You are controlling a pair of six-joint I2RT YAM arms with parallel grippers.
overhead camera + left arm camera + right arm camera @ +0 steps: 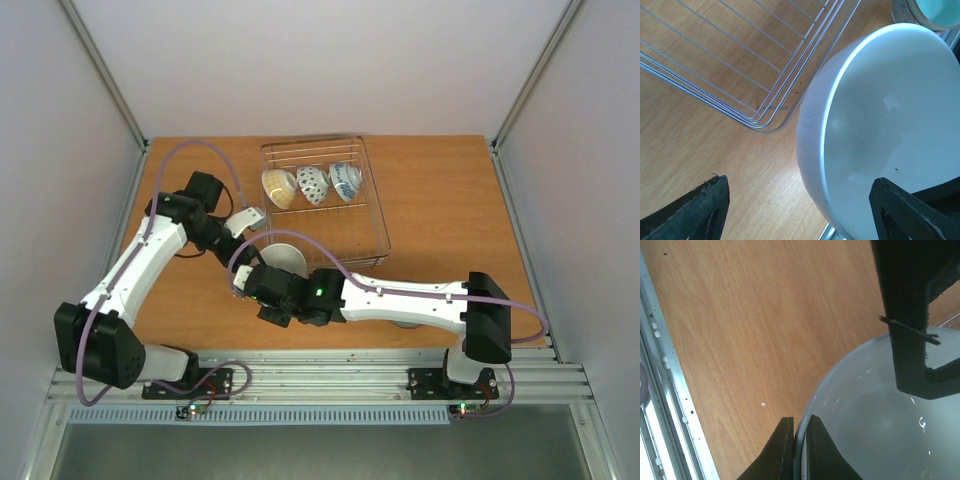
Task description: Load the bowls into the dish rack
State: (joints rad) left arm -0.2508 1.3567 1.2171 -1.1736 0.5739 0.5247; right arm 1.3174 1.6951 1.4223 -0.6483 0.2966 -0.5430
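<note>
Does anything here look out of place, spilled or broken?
Nothing spilled or broken. One oddity: the white bowl beside the rack is handled from two sides. The right gripper pinches its rim; the left gripper stands open astride the opposite wall. Three bowls stand neatly in the rack.
</note>
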